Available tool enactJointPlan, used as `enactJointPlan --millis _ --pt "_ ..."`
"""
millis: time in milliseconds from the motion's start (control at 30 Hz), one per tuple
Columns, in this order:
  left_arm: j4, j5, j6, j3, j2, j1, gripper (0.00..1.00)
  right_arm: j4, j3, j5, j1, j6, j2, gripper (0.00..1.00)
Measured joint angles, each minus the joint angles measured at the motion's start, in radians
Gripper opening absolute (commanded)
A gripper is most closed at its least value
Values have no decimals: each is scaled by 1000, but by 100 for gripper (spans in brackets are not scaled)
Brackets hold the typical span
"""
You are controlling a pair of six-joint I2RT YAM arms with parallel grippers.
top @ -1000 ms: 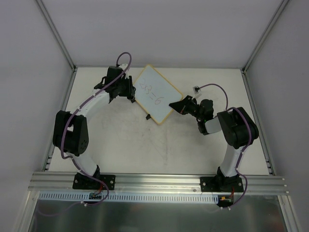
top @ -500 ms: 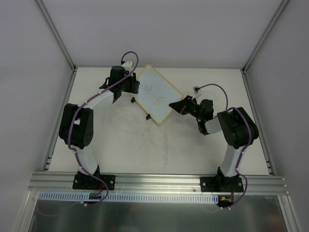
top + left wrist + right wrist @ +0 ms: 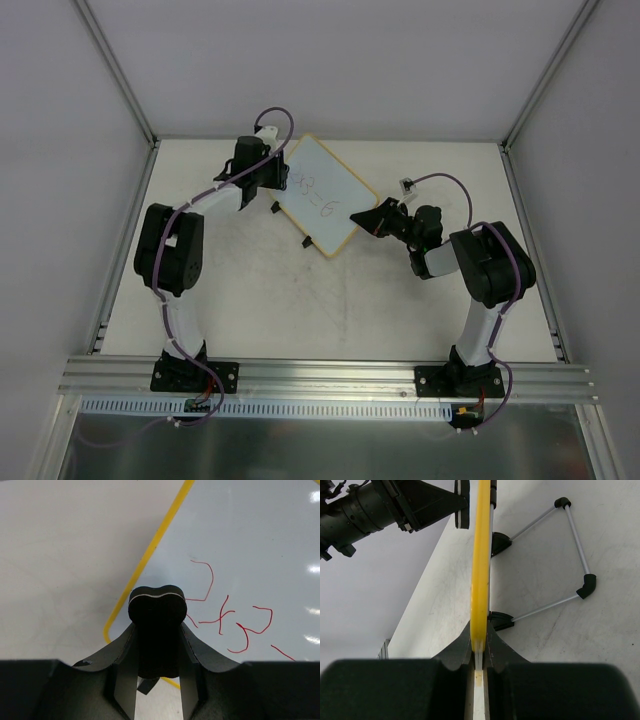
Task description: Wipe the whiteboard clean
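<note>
The whiteboard (image 3: 320, 197) stood propped on its wire stand (image 3: 570, 555) at the back centre of the worktop (image 3: 300, 300). The right fingers (image 3: 465, 650) were clamped on its yellow frame (image 3: 481, 555), bracing it edge-on. The left fingers (image 3: 125, 665) gripped a black eraser (image 3: 157, 615) at the board's left corner, just beside the red writing (image 3: 225, 620); contact could not be confirmed. To erase cleanly, the eraser face would need pressing flat and sweeping across every stroke, with the right clamp resisting the push so the board did not tip.
</note>
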Motion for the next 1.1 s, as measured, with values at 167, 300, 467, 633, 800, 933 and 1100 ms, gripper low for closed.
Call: enactJointPlan --millis 167,300,467,633,800,933,1100 --pt "5 -13 7 48 48 0 0 0 0 -2 0 0 0 0" --pt "3 -12 5 90 92 1 0 0 0 -2 -1 0 0 0" --pt "-18 3 0 140 131 1 0 0 0 -1 -2 3 0 0" --pt "-18 31 -9 151 142 8 0 -1 0 0 -2 6 0 0" --pt "-18 48 -25 151 143 14 0 0 0 0 -3 6 0 0" --pt "-14 48 -29 148 143 13 0 0 0 0 -3 6 0 0" --pt "6 38 -29 134 142 5 0 -1 0 -1 -3 8 0 0"
